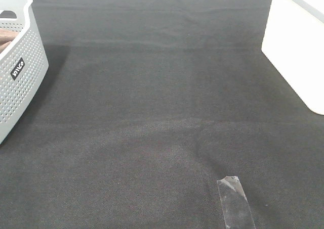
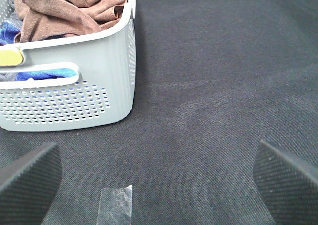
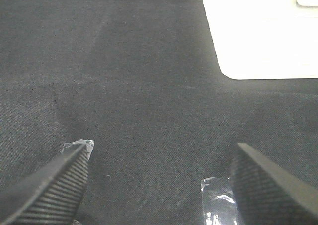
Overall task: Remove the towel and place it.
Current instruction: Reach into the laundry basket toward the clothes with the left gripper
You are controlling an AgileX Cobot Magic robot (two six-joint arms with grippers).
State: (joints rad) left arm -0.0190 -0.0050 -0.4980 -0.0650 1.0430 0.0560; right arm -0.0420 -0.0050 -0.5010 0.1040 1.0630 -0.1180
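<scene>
Slumping crumpled inside the perforated basket [image 2: 107, 71], the plush towel [image 2: 74, 9] rests; left claw [image 2: 158, 181] and right claw [image 3: 160, 181] gape empty.

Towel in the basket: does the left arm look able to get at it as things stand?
Probably yes. The towel lies uncovered on top in the basket, the left gripper is open and empty, and only bare mat lies between them. It must go in over the rim.
</scene>
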